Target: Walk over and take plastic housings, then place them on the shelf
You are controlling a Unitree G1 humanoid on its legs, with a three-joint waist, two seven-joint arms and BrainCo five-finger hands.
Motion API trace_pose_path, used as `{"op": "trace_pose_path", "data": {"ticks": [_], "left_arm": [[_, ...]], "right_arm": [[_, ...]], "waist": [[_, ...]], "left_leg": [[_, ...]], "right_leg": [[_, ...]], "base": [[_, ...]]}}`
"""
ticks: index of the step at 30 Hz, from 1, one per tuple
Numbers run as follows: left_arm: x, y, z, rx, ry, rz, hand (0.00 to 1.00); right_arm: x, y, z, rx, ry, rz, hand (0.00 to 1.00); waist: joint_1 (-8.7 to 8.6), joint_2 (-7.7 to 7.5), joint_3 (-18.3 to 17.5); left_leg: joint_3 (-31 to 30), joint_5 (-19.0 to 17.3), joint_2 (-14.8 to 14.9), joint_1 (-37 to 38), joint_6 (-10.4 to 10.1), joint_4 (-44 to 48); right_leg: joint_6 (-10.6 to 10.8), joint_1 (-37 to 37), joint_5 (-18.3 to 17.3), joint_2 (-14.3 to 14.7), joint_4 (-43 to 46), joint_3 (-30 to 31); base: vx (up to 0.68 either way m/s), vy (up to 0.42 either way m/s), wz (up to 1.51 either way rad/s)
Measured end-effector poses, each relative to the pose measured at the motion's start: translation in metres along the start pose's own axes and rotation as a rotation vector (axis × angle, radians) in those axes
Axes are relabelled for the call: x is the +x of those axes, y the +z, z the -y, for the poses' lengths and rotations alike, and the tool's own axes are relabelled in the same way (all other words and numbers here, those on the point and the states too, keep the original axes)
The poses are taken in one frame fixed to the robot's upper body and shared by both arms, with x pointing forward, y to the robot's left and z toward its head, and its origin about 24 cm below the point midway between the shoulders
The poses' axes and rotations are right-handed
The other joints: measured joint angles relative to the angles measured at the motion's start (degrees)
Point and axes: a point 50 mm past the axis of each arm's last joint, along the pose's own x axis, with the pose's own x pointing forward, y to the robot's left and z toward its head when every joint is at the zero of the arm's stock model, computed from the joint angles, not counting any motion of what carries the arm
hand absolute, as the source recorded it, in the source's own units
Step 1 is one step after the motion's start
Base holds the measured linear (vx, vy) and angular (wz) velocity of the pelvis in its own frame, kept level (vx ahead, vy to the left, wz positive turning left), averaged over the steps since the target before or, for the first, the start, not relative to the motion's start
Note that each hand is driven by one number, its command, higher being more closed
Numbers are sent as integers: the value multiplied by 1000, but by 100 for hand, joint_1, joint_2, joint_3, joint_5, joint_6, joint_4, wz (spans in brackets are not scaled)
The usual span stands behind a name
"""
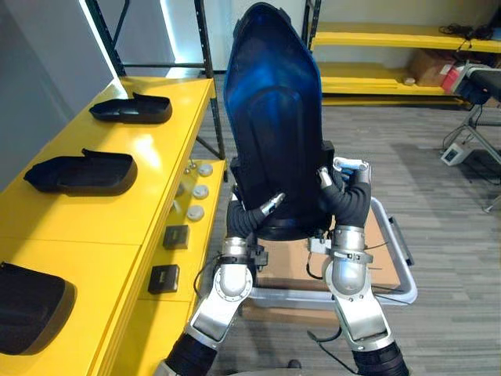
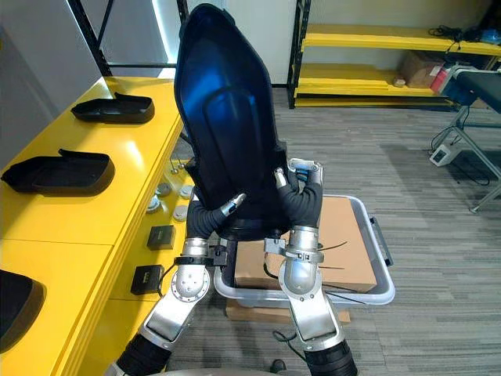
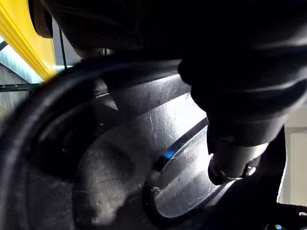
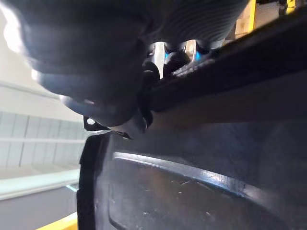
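**Held part.** The held housing (image 1: 270, 117), a large dark glossy plastic shell, is carried in the air in front of the robot, between both hands and clear of every surface. Its long axis stands close to vertical. The narrow rounded end points up and leans slightly toward the robot's left. The wider end points down, between the wrists. One broad face is turned toward the head camera.

**Left hand.** The left hand (image 1: 258, 211) grips the lower left edge of the shell. Its thumb lies across the near face. Its fingers pass behind the shell and are hidden. The left wrist view shows the hand pressed against the shell's dark surface.

**Right hand.** The right hand (image 1: 333, 188) grips the lower right edge in the same manner, thumb on the near face, fingers behind.

**Surroundings.**
- The yellow shelf (image 1: 149, 157) runs along the robot's left.
- Three more dark housings lie flat on it, well apart: the far housing (image 1: 131, 109), the middle housing (image 1: 82, 172) and the near housing (image 1: 31, 305), which is cut off by the picture's edge.
- Small black boxes (image 1: 175, 236) and grey discs (image 1: 200, 190) sit on the shelf's lower ledge.
- A grey tote (image 1: 391, 294) holding a cardboard sheet (image 1: 376, 258) stands on the floor, below the hands.
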Motion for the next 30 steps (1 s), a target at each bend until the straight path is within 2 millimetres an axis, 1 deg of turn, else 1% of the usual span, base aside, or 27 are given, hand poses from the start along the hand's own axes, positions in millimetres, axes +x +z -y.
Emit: {"op": "trace_pose_path", "data": {"ticks": [5, 9, 13, 16, 18, 21, 22, 24, 25, 26, 28, 30], "left_arm": [[0, -2, 0, 10, -1, -19, 100], [1, -2, -2, 13, 0, -20, 100], [1, -3, -3, 15, -10, -20, 100], [2, -3, -5, 18, -4, -21, 100], [2, -3, -5, 19, -3, -22, 100], [-1, -6, -6, 23, -20, -38, 100], [-4, -9, -7, 25, -20, -52, 100], [-9, -13, -10, 33, -21, -78, 100], [-11, -16, -14, 42, -9, -92, 100], [-12, -18, -16, 49, -1, -98, 100], [-16, -23, -26, 73, 33, -124, 100], [-19, -27, -34, 84, 61, -145, 100]], "right_arm": [[-1, 0, 0, 28, 9, 3, 0], [-2, -8, 2, 18, 19, -29, 0], [-1, -8, 3, 32, 24, -39, 0], [-1, -8, 4, 55, 30, -44, 0], [1, -3, 6, 81, 25, -30, 0], [11, 21, 20, 110, -16, 93, 0], [16, 33, 28, 126, -41, 161, 0], [23, 48, 45, 113, -98, 263, 0], [27, 54, 60, 96, -158, 316, 0], [28, 56, 68, 86, -193, 332, 0], [29, 59, 99, 35, -343, 368, 0], [27, 61, 119, -4, -444, 383, 0]], "waist": [[2, 6, -17], [3, 0, -42], [7, -1, -44], [9, -3, -46], [11, -3, -46], [15, -4, -47], [11, -5, -48], [3, -9, -50], [-2, -14, -54], [-8, -19, -60], [-31, -20, -85], [-48, -15, -89]], "left_leg": [[-1, 1, -2, -11, 0, 0], [-1, 2, -4, -9, 0, -1], [1, 2, -3, 4, 0, -1], [8, 2, -2, 14, 0, -2], [11, 2, -2, 18, 0, -3], [27, 1, -2, 28, 0, -9], [40, 1, -2, 37, 0, -19], [72, 1, -1, 57, 0, -36], [75, 2, -1, 57, 1, -43], [76, 2, -2, 57, 1, -46], [83, 2, -1, 59, 1, -58], [94, 1, -1, 61, 1, -70]], "right_leg": [[1, 14, 39, -1, -58, -3], [1, 16, 39, -2, -59, -5], [1, 28, 39, 0, -59, -3], [2, 34, 39, 1, -59, 3], [2, 36, 40, 2, -59, 8], [3, 36, 41, 4, -59, 22], [4, 36, 41, 5, -58, 34], [7, 35, 43, 8, -57, 69], [9, 30, 44, 8, -57, 75], [9, 28, 44, 9, -57, 76], [9, 21, 44, 13, -57, 85], [10, 12, 43, 14, -57, 97]], "base": [[-23, -5, -1], [0, 0, 0], [0, 0, 0], [0, 0, 0], [0, 0, 0], [0, 0, -1], [0, 0, -5], [0, 0, -8], [0, 0, -4], [0, 0, 0], [0, 0, 0], [0, 0, 0]]}}
